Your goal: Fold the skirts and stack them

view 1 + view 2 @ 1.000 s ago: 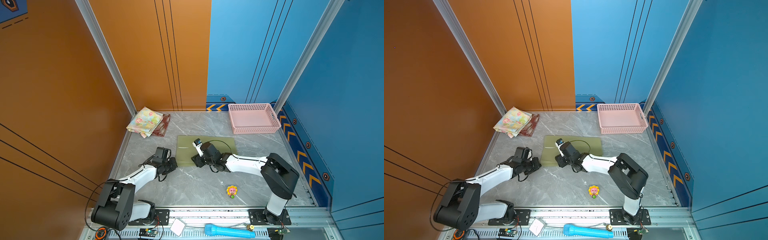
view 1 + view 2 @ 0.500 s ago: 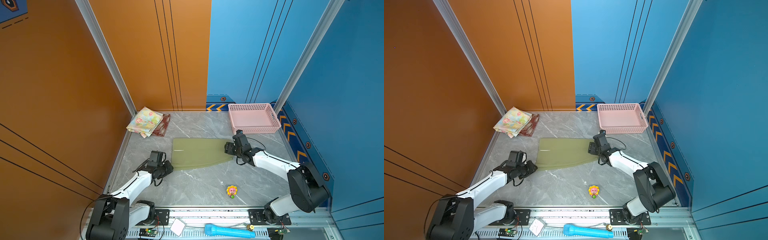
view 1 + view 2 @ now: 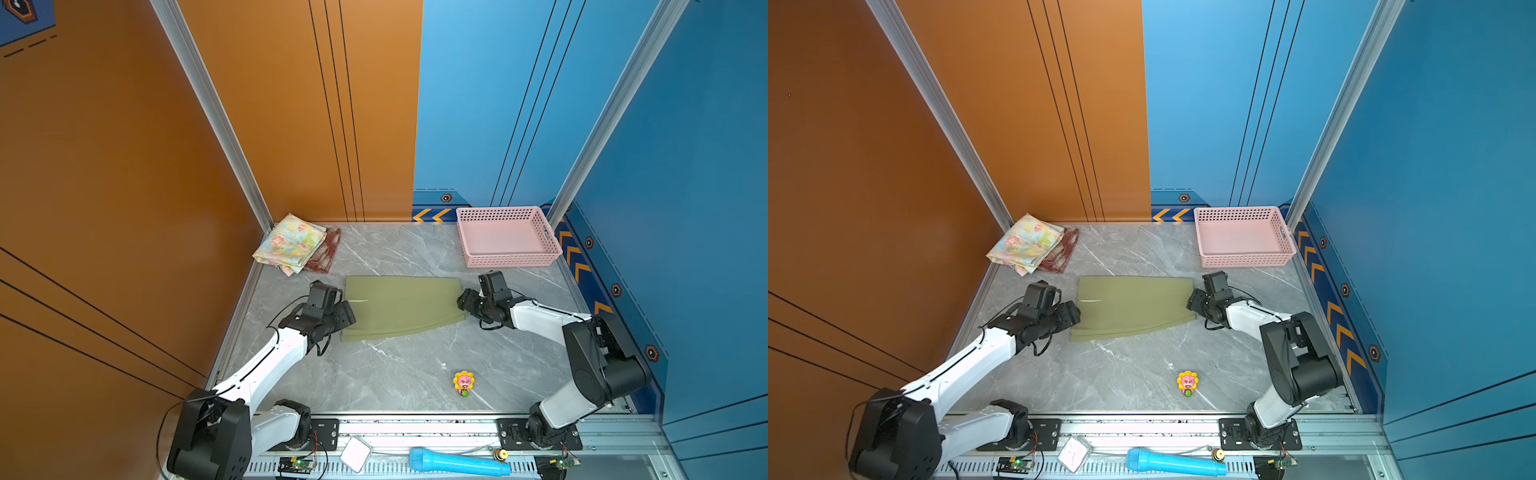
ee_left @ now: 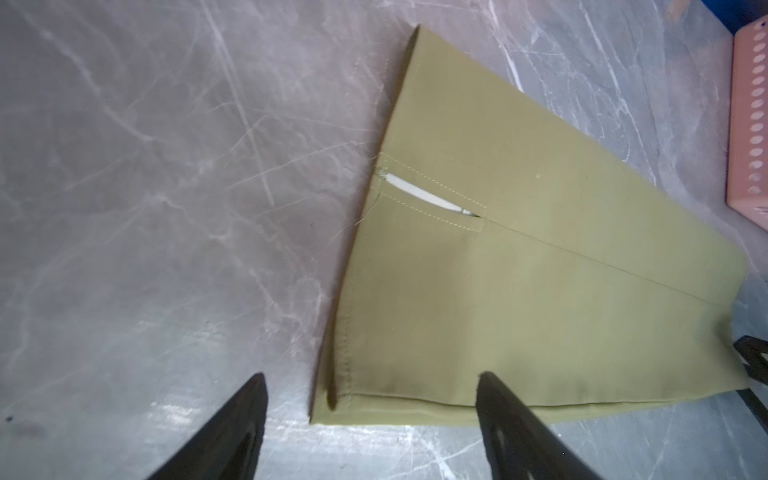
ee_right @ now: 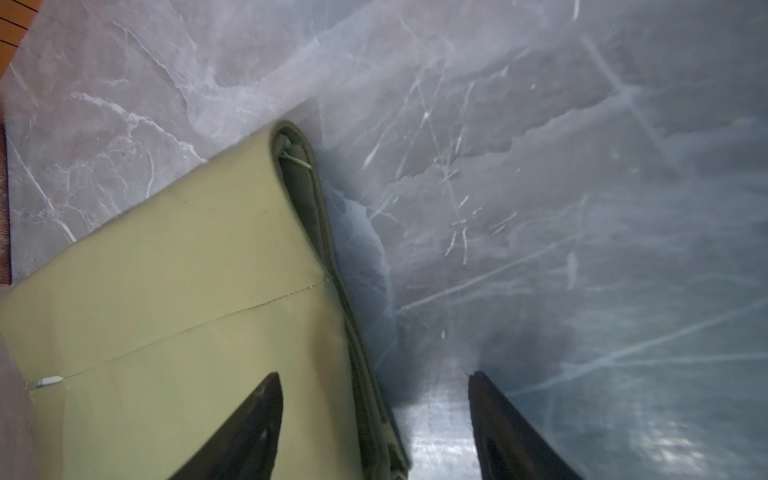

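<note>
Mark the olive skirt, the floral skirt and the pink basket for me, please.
olive skirt [image 3: 403, 305]: in a top view, middle of its flat upper layer.
floral skirt [image 3: 289, 245]: in a top view, centre of its folded top face.
pink basket [image 3: 511, 259]: in a top view, its near perforated wall.

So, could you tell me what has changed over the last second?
The right gripper drew back from over the olive skirt to its right edge. The left gripper opened its fingers and moved up to the left edge. Neither grips the cloth now. The floral skirt, plaid skirt, pink basket and flower toy stayed put.
</note>
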